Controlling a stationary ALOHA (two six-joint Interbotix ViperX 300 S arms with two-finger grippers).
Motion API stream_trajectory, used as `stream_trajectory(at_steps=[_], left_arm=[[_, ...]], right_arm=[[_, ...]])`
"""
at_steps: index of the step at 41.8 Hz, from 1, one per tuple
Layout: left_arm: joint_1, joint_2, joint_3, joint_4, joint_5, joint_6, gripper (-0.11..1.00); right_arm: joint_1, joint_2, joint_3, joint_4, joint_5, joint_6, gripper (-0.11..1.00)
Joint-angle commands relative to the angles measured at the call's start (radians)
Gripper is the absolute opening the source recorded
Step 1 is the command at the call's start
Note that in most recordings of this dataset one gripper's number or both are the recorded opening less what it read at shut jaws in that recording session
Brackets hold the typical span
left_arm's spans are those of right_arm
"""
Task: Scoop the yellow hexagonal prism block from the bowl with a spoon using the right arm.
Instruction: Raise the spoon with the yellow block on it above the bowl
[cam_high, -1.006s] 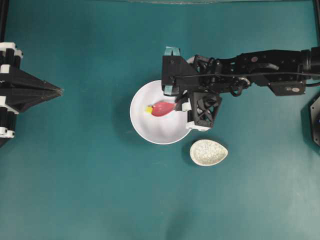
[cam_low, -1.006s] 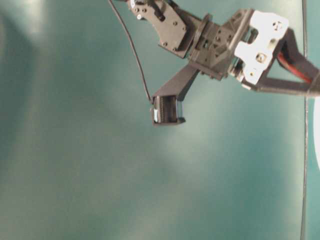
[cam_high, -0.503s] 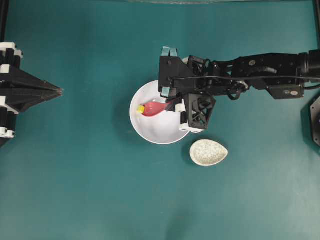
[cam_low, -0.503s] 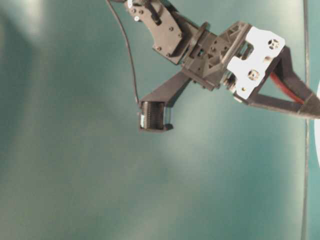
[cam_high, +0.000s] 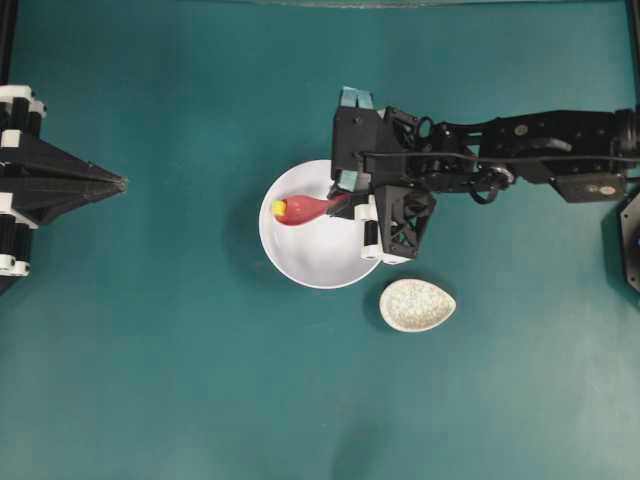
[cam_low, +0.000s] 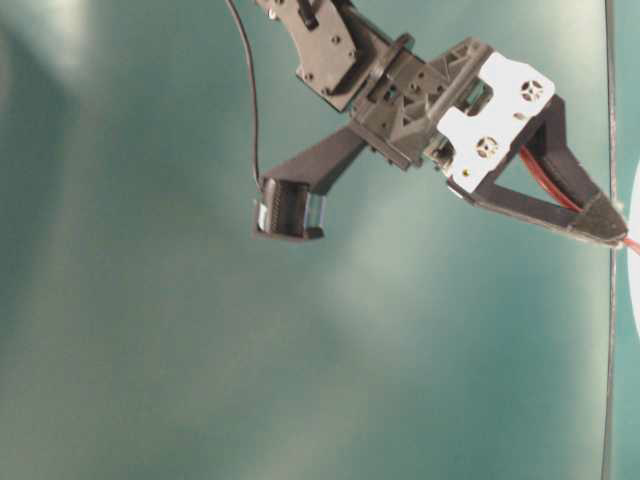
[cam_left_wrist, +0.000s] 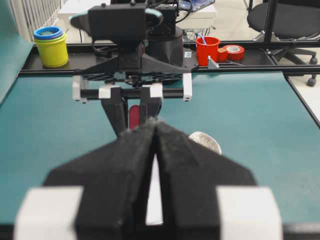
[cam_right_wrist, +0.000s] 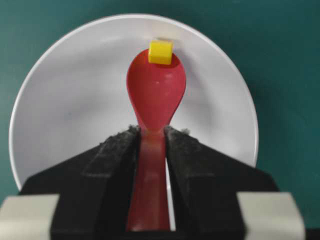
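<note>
The white bowl (cam_high: 300, 278) sits mid-table. My right gripper (cam_high: 350, 200) is shut on the handle of the pink-red spoon (cam_high: 305, 208), whose scoop reaches left across the bowl. The yellow hexagonal prism block (cam_high: 279, 208) is at the scoop's tip, close to the bowl's left rim. In the right wrist view the block (cam_right_wrist: 160, 51) overlaps the front lip of the spoon (cam_right_wrist: 156, 95), high on the bowl's (cam_right_wrist: 65, 100) far wall; whether it rests in the scoop I cannot tell. The left gripper (cam_high: 120, 183) is shut and empty at the far left.
A speckled beige spoon rest (cam_high: 417, 305) lies just below and right of the bowl. In the left wrist view, stacked yellow cups (cam_left_wrist: 51, 47) and a red cup (cam_left_wrist: 207, 50) stand beyond the table's far edge.
The right gripper has pushed the spoon left and slightly up across the bowl. The yellow block went ahead of the scoop tip from the bowl's middle-left to near its left rim. The left arm stayed put.
</note>
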Motion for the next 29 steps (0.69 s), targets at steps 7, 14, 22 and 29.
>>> stream_trajectory(at_steps=[7,14,22,29], left_arm=[[0.002,0.008,-0.011,0.002,-0.005,-0.002,0.01],[0.002,0.008,-0.011,0.002,-0.005,-0.002,0.01],[0.002,0.008,-0.011,0.003,-0.005,-0.005,0.01],[0.002,0.008,-0.011,0.002,-0.005,-0.005,0.01]], right_arm=[[0.021,-0.072,0.048,0.005,-0.107,0.002,0.23],[0.044,-0.126,0.121,0.005,-0.261,0.002,0.23],[0.087,-0.229,0.242,0.005,-0.489,0.008,0.23],[0.100,-0.318,0.324,0.005,-0.557,0.061,0.23]])
